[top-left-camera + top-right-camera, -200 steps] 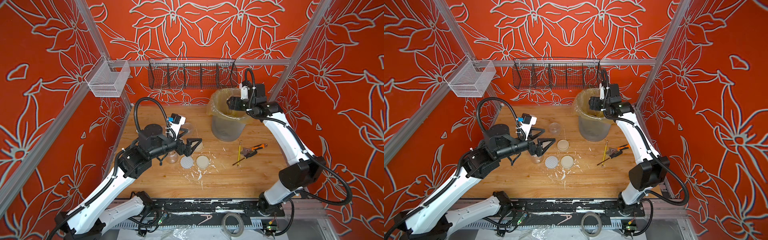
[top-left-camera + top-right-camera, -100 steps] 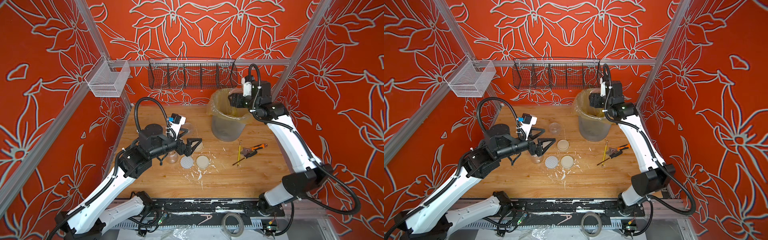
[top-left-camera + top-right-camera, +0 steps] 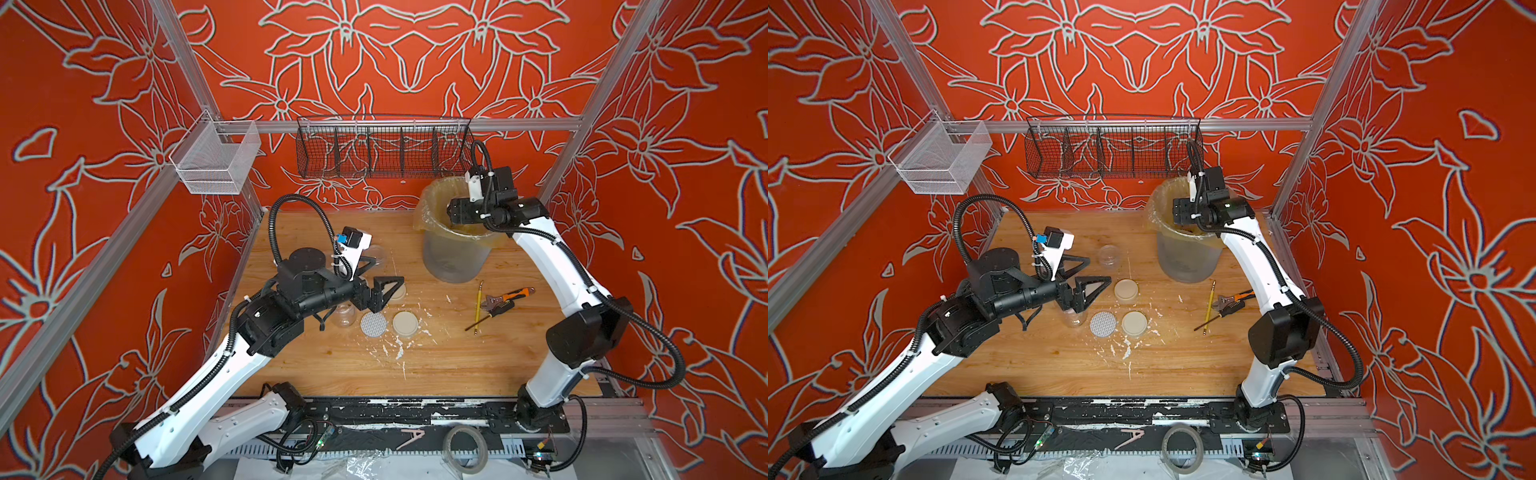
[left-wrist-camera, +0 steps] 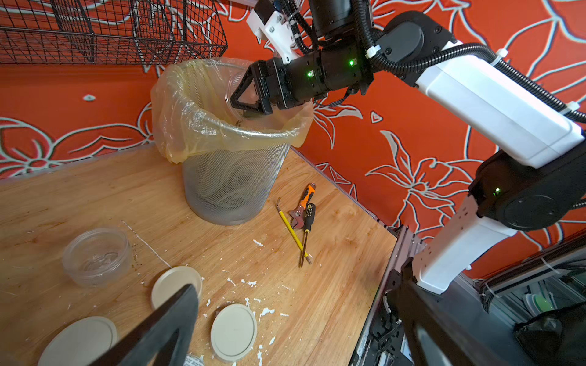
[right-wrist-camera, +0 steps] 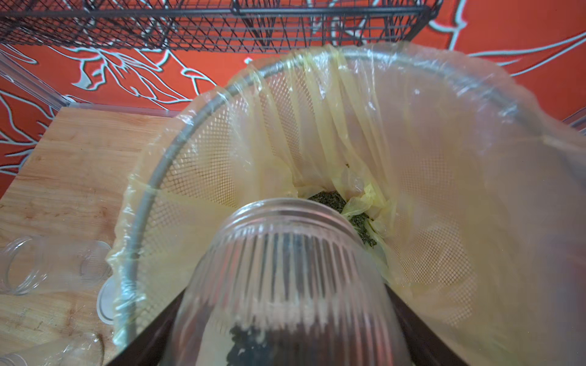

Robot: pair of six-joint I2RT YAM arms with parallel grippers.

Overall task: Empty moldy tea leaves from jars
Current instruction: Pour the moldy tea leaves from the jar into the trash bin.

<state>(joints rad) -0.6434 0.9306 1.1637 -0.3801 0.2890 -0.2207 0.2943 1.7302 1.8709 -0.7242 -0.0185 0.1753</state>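
My right gripper [image 5: 282, 317] is shut on a clear ribbed jar [image 5: 285, 272], tipped mouth-down inside the lined grey bin [image 3: 428, 208]. Dark tea leaves [image 5: 336, 202] lie at the bottom of the liner, and a small clump [image 5: 250, 342] clings inside the held jar near its base. My left gripper [image 3: 380, 276] hovers open and holds nothing, above the table beside a tall clear jar [image 3: 345, 316]. A squat clear jar [image 3: 1109, 254] stands behind it. A dotted white lid [image 3: 373, 324] and three cream lids [image 3: 406, 323] [image 3: 1126, 290] lie loose on the wood.
A pencil, a wrench and a screwdriver [image 3: 498, 301] lie right of the bin. White flakes [image 3: 395, 349] are scattered near the lids. A black wire basket [image 3: 382, 149] hangs on the back wall just above the bin, and a white mesh basket [image 3: 216, 162] on the left rail.
My right gripper with the jar rose a little over the bin, then came back down and slightly left. The left arm has not moved.
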